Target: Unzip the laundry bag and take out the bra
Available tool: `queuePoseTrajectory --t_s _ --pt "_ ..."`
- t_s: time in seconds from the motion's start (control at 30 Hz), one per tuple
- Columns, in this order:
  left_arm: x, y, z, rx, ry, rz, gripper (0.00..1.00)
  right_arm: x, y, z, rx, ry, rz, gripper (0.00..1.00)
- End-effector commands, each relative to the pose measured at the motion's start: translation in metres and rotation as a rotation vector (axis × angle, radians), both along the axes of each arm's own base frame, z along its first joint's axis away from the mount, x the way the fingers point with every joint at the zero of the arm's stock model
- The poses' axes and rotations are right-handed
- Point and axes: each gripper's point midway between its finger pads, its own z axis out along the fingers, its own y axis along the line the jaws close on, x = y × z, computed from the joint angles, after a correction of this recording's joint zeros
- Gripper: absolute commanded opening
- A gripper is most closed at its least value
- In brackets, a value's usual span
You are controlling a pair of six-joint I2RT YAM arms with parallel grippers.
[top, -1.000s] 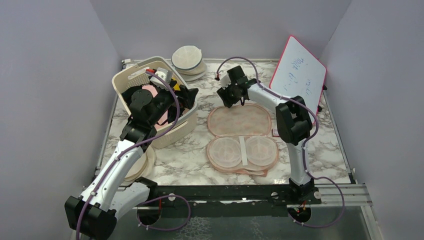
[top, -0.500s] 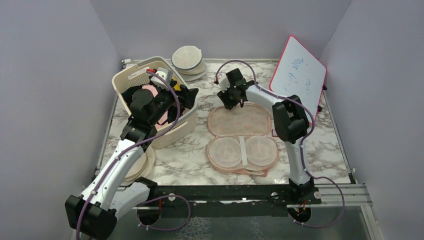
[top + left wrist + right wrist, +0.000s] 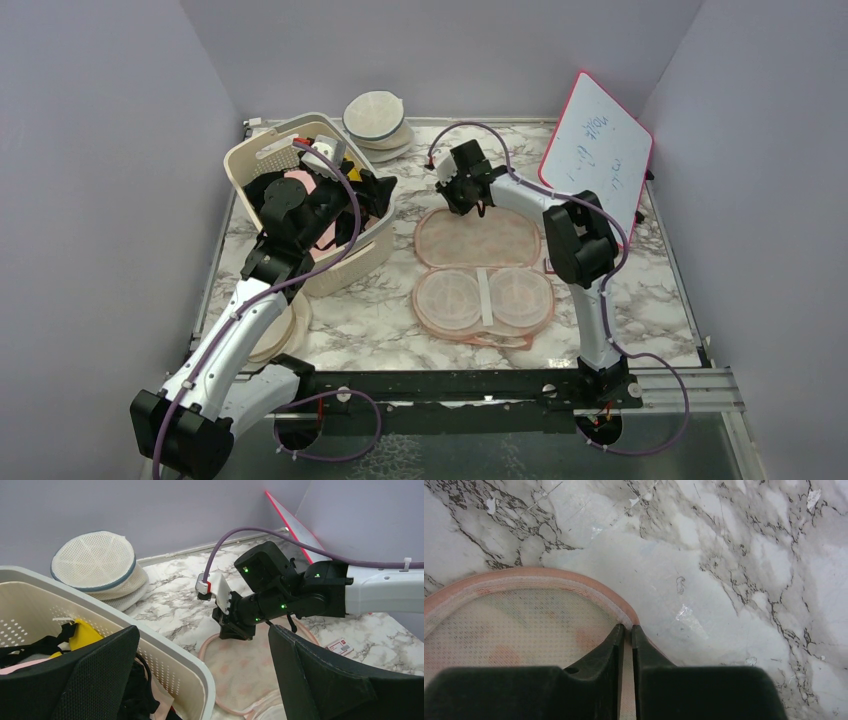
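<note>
The peach laundry bag (image 3: 478, 240) lies opened flat on the marble table, mesh lining up. Its far half is bare. The near half holds two round cups with a white strip between them. My right gripper (image 3: 464, 203) is at the bag's far rim, and in the right wrist view its tips (image 3: 628, 628) are shut on the peach rim (image 3: 574, 582). My left gripper (image 3: 207, 672) is open and empty above the basket's right wall, and it sees the bag (image 3: 250, 665) and the right gripper (image 3: 235, 630).
A cream slotted basket (image 3: 262, 152) with black garments stands at the left, its rim (image 3: 165, 645) under my left fingers. Cream round cases (image 3: 377, 118) are stacked at the back, with another (image 3: 290, 330) under the left arm. A whiteboard (image 3: 598, 150) leans at the right. A small card (image 3: 551, 265) lies beside the bag.
My right gripper has lowered slightly at the bag's far rim, and the whole bag has slid a little away from the arm bases. The left arm has not moved.
</note>
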Motion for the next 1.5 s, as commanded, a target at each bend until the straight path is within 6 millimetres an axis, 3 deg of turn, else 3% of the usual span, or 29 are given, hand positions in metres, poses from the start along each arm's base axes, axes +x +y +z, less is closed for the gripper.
queuePoseTrajectory --t_s 0.0,0.07,0.23,0.6,1.23,1.47 --pt "0.002 0.001 -0.003 0.007 0.000 0.015 0.98 -0.001 -0.006 -0.009 -0.042 0.009 0.025 0.05" --pt "0.002 0.001 -0.004 0.007 0.003 0.013 0.98 0.003 -0.003 0.007 -0.031 -0.019 0.035 0.01" --pt "0.003 0.001 -0.004 0.007 0.005 0.013 0.98 0.004 0.005 0.053 0.012 -0.087 0.054 0.01" --pt "0.002 0.000 -0.004 0.002 0.007 0.011 0.98 -0.023 0.008 0.097 0.007 -0.140 0.025 0.01" --pt "0.000 0.001 -0.001 -0.003 0.002 0.011 0.98 -0.106 -0.012 0.124 -0.017 -0.102 -0.140 0.01" --pt "0.001 0.001 -0.001 -0.002 0.003 0.014 0.98 -0.139 -0.014 0.131 0.055 -0.050 -0.150 0.01"
